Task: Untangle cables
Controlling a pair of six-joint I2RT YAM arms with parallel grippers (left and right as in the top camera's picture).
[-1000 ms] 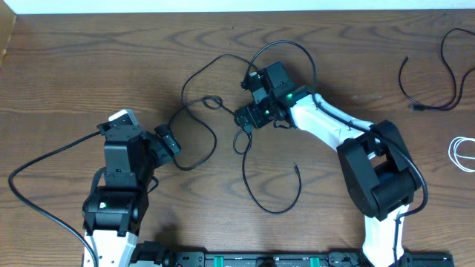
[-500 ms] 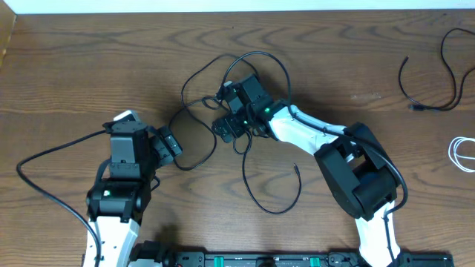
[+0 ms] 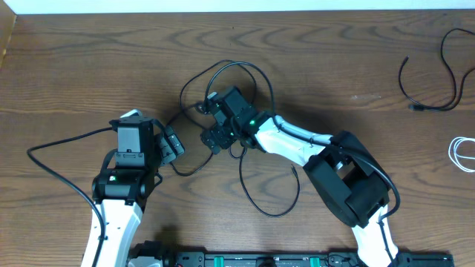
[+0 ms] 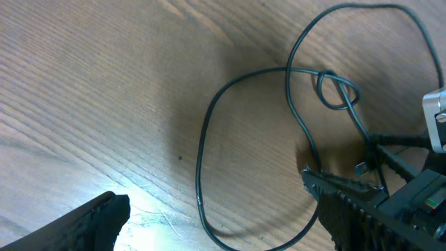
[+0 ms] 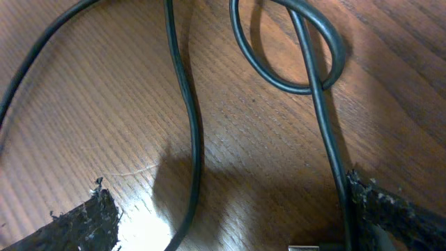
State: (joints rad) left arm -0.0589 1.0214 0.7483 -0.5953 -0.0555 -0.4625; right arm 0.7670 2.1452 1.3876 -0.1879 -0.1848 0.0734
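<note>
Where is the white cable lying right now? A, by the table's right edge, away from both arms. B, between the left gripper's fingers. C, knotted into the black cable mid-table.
A: the overhead view shows the white cable at the right edge, far from the knotted black cable mid-table.

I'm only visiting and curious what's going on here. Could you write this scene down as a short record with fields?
surface: wooden table
main item: tangled black cable, mid-table, with a small knot loop
other items: second black cable and white cable, far right, apart from the tangle
left gripper: open, beside the tangle, holding nothing
right gripper: open, low over the tangle near the knot loop, a strand lying between its fingers, not gripped
</note>
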